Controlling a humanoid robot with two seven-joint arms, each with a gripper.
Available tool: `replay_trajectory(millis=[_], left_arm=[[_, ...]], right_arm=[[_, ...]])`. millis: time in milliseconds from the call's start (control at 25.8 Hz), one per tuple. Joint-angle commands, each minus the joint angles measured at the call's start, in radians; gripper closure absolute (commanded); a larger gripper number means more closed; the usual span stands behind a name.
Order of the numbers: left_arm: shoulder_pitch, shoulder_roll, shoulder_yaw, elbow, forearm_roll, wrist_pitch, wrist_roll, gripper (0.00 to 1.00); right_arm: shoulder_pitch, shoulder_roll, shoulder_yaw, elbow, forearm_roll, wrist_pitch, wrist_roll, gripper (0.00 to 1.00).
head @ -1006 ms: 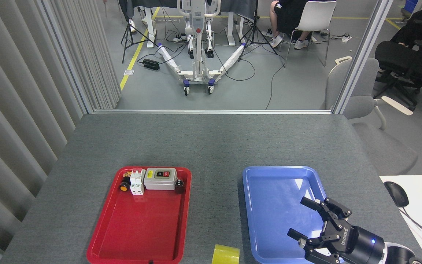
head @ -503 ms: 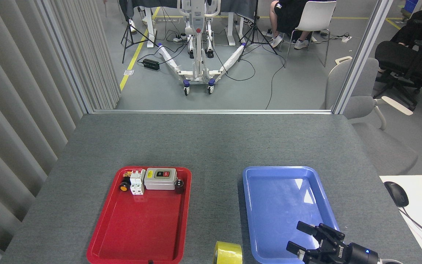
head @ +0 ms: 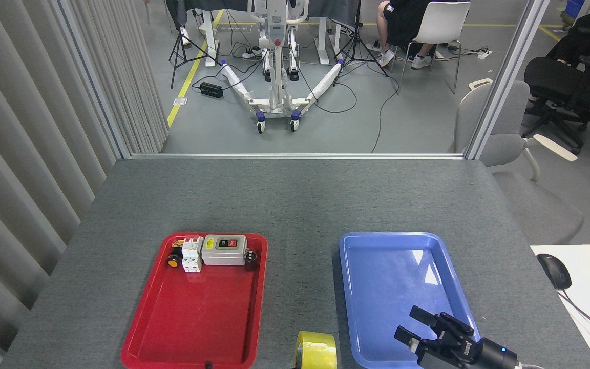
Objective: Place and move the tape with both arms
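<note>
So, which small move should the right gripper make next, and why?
Probably a short shift to its left, toward the translucent yellow tape roll. The roll is above the grey table between the red plastic tray and the blue plastic tray, with the left gripper holding it. The right gripper hovers over the blue tray with fingers apart and empty.

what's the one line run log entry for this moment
tape: held in the air by left gripper | right gripper: open, empty, over blue tray | left: not in view

Grey table [head: 295, 195]: red tray [head: 197, 312], blue tray [head: 392, 287], tape [head: 316, 350] held up between.
</note>
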Motion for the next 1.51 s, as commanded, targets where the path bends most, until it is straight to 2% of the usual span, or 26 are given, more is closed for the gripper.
replay_trajectory(millis=[0,116,193,503,658,774,929,1084,1200,1277,1354,1470], left_arm=[[0.0,0.0,0.008,-0.003,0.001,-0.008,-0.002,1.0],[0.0,0.0,0.01,-0.005,0.001,-0.009,-0.002,1.0],[0.0,0.002,0.01,-0.009,0.001,-0.009,-0.003,1.0],[0.0,0.002,0.013,-0.011,0.003,-0.011,-0.003,1.0],[0.0,0.002,0.022,-0.011,0.004,-0.012,-0.005,1.0],[0.0,0.002,0.025,-0.011,0.004,-0.012,-0.008,1.0],[0.0,0.002,0.028,-0.011,0.006,-0.012,-0.017,1.0],[0.002,0.003,0.039,-0.011,0.006,-0.014,-0.02,1.0],[0.003,0.003,0.041,-0.011,0.006,-0.025,-0.02,1.0],[0.003,0.003,0.041,-0.011,0.006,-0.028,-0.023,1.0],[0.003,0.003,0.05,-0.011,0.006,-0.028,-0.023,1.0],[0.003,0.003,0.051,-0.011,0.006,-0.028,-0.025,1.0]], right_arm=[[0.013,0.097,-0.076,-0.006,0.001,0.0,0.132,0.0],[0.068,0.24,-0.205,-0.019,-0.002,0.0,0.327,0.0],[0.079,0.278,-0.217,-0.064,-0.002,0.0,0.405,0.0],[0.094,0.275,-0.208,-0.153,-0.001,0.0,0.41,0.0],[0.102,0.28,-0.166,-0.157,0.033,0.0,0.408,0.0],[0.096,0.295,-0.159,-0.159,0.071,0.0,0.408,0.0],[0.083,0.346,-0.151,-0.159,0.117,0.0,0.405,0.01],[0.045,0.357,-0.125,-0.145,0.125,0.0,0.405,0.01],[0.022,0.361,-0.088,-0.142,0.163,0.0,0.404,0.02],[0.014,0.384,-0.07,-0.142,0.186,0.0,0.404,0.02],[0.011,0.407,-0.068,-0.142,0.193,0.0,0.405,0.04],[0.007,0.41,-0.067,-0.142,0.197,0.0,0.407,0.09]])
